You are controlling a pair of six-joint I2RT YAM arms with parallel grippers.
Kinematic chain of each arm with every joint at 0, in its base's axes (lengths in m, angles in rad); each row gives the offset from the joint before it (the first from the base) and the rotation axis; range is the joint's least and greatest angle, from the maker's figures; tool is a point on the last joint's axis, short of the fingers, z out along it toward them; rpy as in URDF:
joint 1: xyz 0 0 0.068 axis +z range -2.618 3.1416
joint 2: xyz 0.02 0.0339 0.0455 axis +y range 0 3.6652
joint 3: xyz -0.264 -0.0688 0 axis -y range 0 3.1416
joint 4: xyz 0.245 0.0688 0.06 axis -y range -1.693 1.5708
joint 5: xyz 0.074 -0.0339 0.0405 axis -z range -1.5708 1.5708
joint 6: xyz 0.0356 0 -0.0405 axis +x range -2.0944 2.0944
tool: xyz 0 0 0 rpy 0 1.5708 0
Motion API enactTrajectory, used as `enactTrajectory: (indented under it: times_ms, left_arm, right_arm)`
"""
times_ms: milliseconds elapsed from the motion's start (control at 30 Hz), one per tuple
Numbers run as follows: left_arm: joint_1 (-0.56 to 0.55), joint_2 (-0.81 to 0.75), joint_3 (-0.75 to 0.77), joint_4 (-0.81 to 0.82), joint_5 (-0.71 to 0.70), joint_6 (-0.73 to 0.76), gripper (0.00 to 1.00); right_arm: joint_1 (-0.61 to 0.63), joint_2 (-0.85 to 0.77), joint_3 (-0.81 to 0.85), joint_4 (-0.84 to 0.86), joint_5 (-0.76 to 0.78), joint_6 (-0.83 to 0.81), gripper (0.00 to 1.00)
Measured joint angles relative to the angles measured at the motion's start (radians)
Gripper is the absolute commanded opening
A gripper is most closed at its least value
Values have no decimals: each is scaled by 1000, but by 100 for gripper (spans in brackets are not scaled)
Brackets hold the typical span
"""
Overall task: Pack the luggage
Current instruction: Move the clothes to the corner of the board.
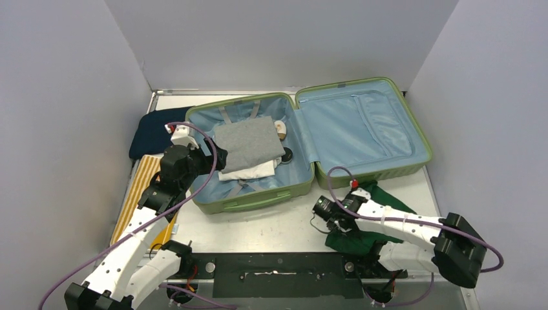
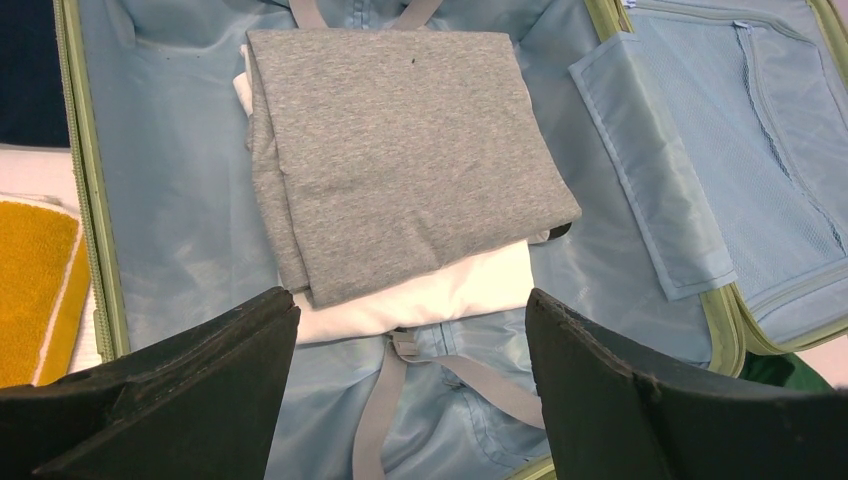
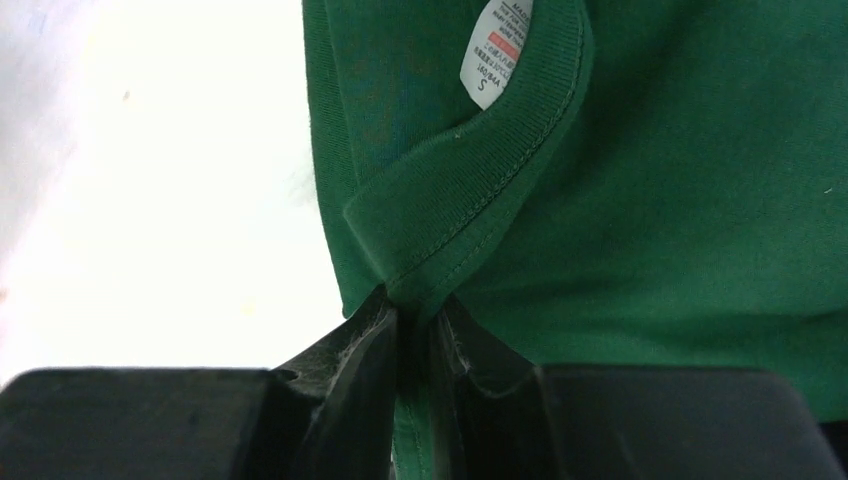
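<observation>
I'm reading this as the pick-up step for the next garment. My right end effector [image 3: 415, 310] is pinching together on the ribbed collar of a dark green cotton T-shirt [image 3: 650, 200], which is lying crumpled on the pale tabletop [image 1: 271, 226] at the near right.

The luggage [image 1: 252, 201], a large light-green hard-shell suitcase, is lying open across the far middle of the tabletop with its lid flopping to the right. Its packing half is sitting far and left of that clamped end effector, well apart from it. Inside, a folded grey jersey garment [image 2: 400, 150] is resting on a folded white one [image 2: 440, 295].

My left end effector [image 2: 410, 305] is hovering over the luggage's near-left edge, jaws apart, holding nothing.

Next, I judge, I'm needing to lift the shirt clear, carry it left and far over the near wall, and lay it on the stack. I'm watching for loose fabric dragging on the rim.
</observation>
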Motion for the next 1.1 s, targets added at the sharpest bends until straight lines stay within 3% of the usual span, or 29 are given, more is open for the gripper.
enactTrajectory:
  times_ms: [167,367,600,700,900,1033,1100]
  left_arm:
    - [-4,0,0,0,0,0,81]
    - [-5,1,0,-1,-8,1,80]
    - [-11,6,0,-10,-26,3,80]
    - [-34,6,0,-24,-57,8,81]
    - [-98,-8,0,-87,-104,11,79]
    - [-117,-37,0,-166,-88,-29,77]
    - [-183,-49,0,-204,-90,-80,77]
  right_arm:
    - [226,134,106,-12,-10,171,19]
    - [332,332,272,56,6,234,26]
    - [372,514,484,161,29,169,68]
    - [393,555,590,140,60,98,76]
    - [401,430,667,71,122,-120,77]
    - [395,221,622,2,190,-262,77]
    - [395,98,568,-22,222,-309,78]
